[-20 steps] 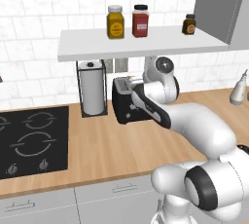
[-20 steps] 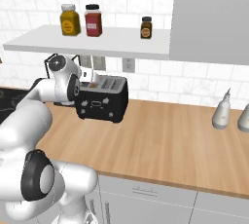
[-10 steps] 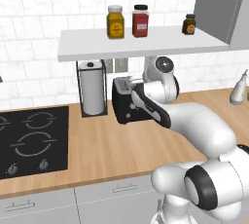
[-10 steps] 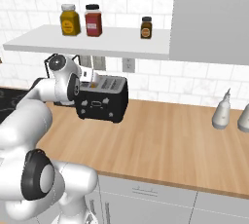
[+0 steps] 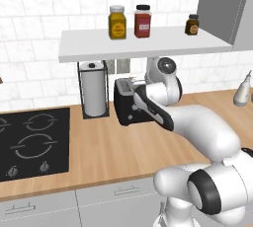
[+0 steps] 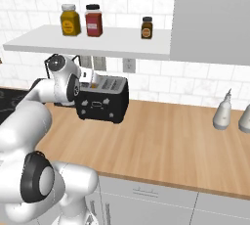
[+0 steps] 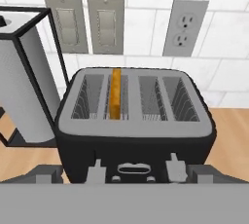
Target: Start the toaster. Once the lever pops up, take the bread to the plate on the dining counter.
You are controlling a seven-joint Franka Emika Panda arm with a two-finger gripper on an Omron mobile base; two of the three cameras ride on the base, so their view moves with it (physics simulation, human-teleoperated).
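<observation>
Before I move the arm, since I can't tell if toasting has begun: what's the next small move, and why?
Probably lower the open pincer onto a lever at the toaster front. The bread sits in a slot, and nothing is held.

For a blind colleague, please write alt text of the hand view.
A black toaster seen from above, with a bread slice standing in its second slot from the left. A paper towel roll stands left of it, before a tiled wall.

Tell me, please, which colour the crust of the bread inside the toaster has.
Orange-brown; the bread shows best in the hand view, standing in a slot of the black toaster.
</observation>
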